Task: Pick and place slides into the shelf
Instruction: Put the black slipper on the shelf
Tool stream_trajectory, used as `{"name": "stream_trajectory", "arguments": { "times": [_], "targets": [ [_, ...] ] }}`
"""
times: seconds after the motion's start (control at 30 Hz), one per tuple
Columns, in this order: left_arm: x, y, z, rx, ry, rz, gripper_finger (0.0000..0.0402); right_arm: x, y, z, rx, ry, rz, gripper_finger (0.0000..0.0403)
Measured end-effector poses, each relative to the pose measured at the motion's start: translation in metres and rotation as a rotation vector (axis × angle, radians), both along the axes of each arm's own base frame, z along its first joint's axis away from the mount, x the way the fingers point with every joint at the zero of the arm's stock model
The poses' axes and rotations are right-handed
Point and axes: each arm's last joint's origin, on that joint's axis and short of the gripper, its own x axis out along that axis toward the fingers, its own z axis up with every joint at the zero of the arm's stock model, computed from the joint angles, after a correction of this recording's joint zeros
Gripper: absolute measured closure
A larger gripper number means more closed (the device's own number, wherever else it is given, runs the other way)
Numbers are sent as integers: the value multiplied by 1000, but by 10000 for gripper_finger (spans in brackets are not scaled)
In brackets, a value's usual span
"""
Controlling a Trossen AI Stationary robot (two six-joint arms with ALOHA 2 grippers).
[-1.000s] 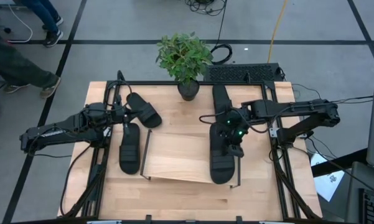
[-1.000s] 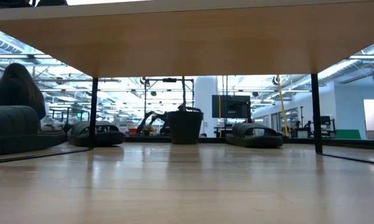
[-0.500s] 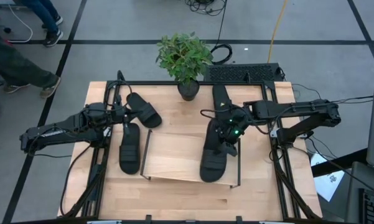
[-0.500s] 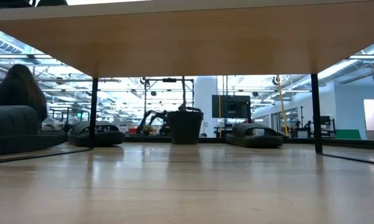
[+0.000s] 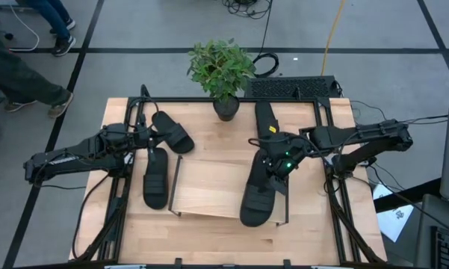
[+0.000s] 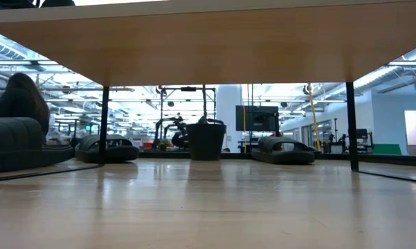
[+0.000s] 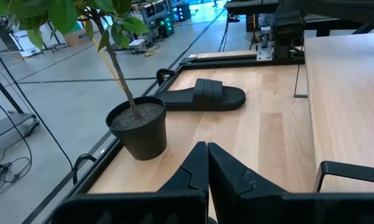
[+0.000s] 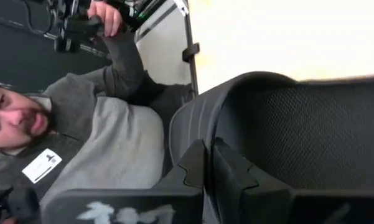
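Note:
My right gripper (image 5: 278, 161) is shut on a black slide (image 5: 257, 193) that lies slanted over the right end of the shelf (image 5: 209, 187). In the right wrist view the slide's ribbed strap (image 8: 190, 121) and meshed footbed (image 8: 311, 137) fill the lower right of the picture. A second slide (image 5: 264, 118) lies flat on the table by the plant pot. Two more slides (image 5: 172, 131) (image 5: 155, 178) lie on their soles left of the shelf. My left gripper (image 5: 145, 135) hovers shut beside them, holding nothing. My right gripper pinches the open edge of the slide's strap (image 8: 198, 144) between its two fingers. The fingers come slanting down from the table's right. The slide stretches from the fingers toward the near edge; whether its near end (image 5: 254, 217) touches the shelf board, I cannot tell.
A potted plant (image 5: 221, 71) stands at the table's far edge, its pot (image 7: 137, 127) just ahead of my left gripper. Black wire frames (image 5: 286, 202) stand at the shelf's ends. A person in a grey sweater (image 8: 106, 143) shows beyond the table.
My right gripper has risen a little and rolled. The slide it is on has turned with it: the near end has swung toward the table's left, so it now lies slanted across the shelf's right end rather than straight.

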Motion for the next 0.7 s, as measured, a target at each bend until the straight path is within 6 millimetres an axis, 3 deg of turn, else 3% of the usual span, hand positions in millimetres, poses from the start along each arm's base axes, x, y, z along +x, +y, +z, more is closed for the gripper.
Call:
{"name": "stream_trajectory", "arguments": {
  "times": [0.33,0.7],
  "targets": [
    [0,0,0,-2,-1,1,396,-1,11,-13,-73,58,-7,398],
    [0,0,0,-3,-2,1,396,-1,8,-50,-16,108,35,399]
  ]
}}
